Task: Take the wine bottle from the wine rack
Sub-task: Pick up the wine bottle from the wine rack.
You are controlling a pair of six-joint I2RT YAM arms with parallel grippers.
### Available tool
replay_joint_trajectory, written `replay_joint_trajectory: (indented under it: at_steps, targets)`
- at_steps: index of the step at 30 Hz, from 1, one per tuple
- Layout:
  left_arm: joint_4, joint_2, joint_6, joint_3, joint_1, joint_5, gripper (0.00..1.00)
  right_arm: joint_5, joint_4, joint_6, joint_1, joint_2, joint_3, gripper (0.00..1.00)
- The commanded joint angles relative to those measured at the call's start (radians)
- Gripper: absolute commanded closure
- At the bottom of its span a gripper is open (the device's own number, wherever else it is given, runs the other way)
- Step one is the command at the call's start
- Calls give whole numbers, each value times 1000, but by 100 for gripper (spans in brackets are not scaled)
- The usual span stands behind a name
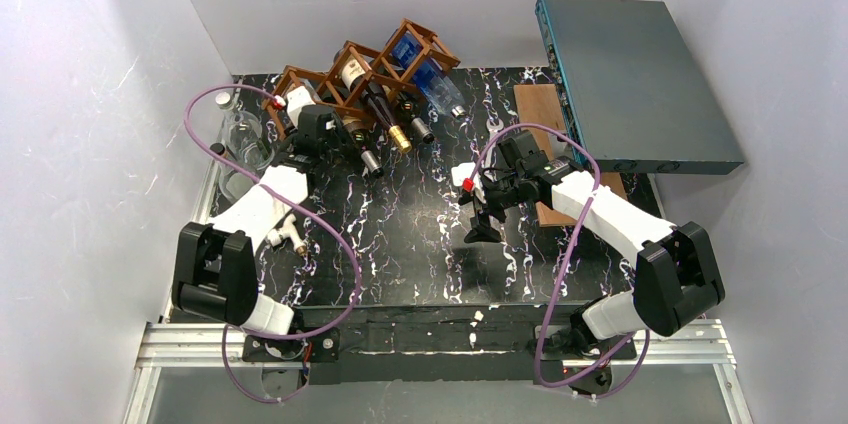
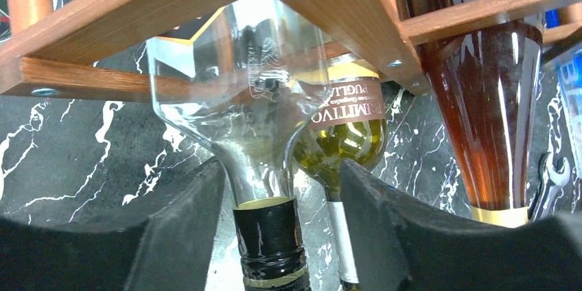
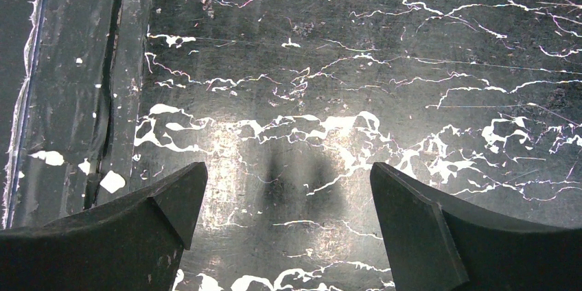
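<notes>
The reddish-brown wine rack stands at the back left, with several bottles lying in its cells; its struts fill the top of the left wrist view. My left gripper is at the rack's front. In the left wrist view it is open, its fingers on either side of the black-foiled neck of a clear wine bottle, with a gap on each side. My right gripper hangs open and empty over the marbled table, as the right wrist view shows.
A green bottle with a brown label and an amber bottle lie beside the clear one. A blue bottle sits in the rack's right cell. A grey metal case and a flat wooden board stand back right. Clear glassware stands left.
</notes>
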Motion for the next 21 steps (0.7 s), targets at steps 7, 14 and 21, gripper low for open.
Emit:
replay_joint_trajectory:
  at_steps: [7,14,21]
  targets:
    - [-124,25,26,146,34,28,24,-5,-16,-17,-6,-2,-9,2]
    - [-212,72,44,235,76,91,23,-4,-16,-21,-6,-2,-9,1]
    - [-272,106,44,283,85,99,18,-2,-18,-22,-6,-3,-9,1]
